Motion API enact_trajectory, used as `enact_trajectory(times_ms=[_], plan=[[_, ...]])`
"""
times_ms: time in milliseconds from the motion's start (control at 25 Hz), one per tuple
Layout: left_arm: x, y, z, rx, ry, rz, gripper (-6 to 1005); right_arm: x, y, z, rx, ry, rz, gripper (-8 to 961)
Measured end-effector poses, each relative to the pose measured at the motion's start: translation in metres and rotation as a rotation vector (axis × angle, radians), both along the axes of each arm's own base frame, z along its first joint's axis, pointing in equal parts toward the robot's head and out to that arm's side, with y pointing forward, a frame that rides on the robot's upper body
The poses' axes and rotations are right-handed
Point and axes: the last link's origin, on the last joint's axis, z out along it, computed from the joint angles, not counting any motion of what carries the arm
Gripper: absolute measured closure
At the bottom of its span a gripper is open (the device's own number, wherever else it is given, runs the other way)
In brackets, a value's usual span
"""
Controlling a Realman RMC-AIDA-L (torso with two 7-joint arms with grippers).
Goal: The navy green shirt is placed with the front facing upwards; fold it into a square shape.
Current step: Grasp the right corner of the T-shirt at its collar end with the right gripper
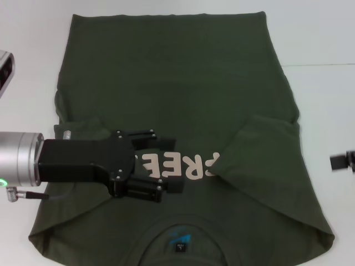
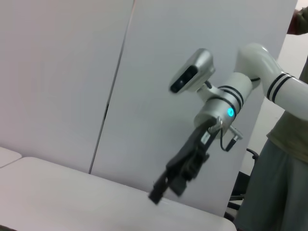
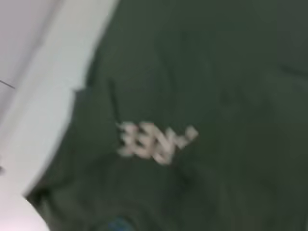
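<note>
Shirt [image 1: 177,83]: soft navy green cotton, flat under the left tool [image 1: 158,160]
Left tool: fingers spread, empty
Right tool [image 1: 343,161]: beside the shirt, open, empty

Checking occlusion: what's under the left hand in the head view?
The left hand hovers over the navy green shirt, covering the end of its pink lettering. It does not touch the cloth.

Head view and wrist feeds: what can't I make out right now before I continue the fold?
- Left gripper: over the shirt's chest in the head view, it covers part of the lettering; it pinches no cloth.
- Right gripper: cut off by the head view's right edge; its fingers are open.
- Collar: cut off at the head view's bottom edge.
- Right wrist view: blurred, lettering unreadable.
- Left wrist view: shows no shirt.
</note>
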Motion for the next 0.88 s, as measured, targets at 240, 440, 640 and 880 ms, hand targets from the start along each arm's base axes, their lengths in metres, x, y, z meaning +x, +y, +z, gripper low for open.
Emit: enact_trajectory(times_ms=[240,440,640,880], plan=[[0.004,0.0,-0.002,0.005,-0.015,-0.009,61,0.005,0.009,-0.012,-0.109,-0.179,-0.123,61],[0.005,0.0,0.0,0.018,-0.038,-0.007,62,0.015,0.015,-0.022,-0.185,-0.142,-0.22,70],[0.005,0.0,0.001,0.021,-0.047,-0.004,62,0.023,0.019,-0.033,-0.237,-0.094,-0.284,79],[0.005,0.0,0.001,0.021,-0.047,-0.002,62,0.026,0.019,-0.039,-0.255,-0.077,-0.324,90]])
